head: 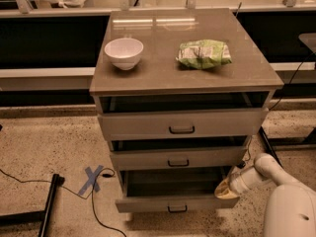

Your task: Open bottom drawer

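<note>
The bottom drawer (153, 203) is the lowest of the cabinet's three, grey-brown with a small dark loop handle (177, 209). It stands pulled out furthest, its dark inside showing. The middle drawer (173, 158) and top drawer (182, 123) are each pulled out a little. My gripper (224, 189) comes in from the lower right on a white arm (276, 181) and sits at the right end of the bottom drawer's front, at its upper edge.
A white bowl (123, 53) and a green snack bag (203, 54) lie on the cabinet top (163, 73). A blue tape X (92, 178), black cables (29, 181) and a dark stand leg (48, 206) are on the speckled floor at left. A long counter runs behind.
</note>
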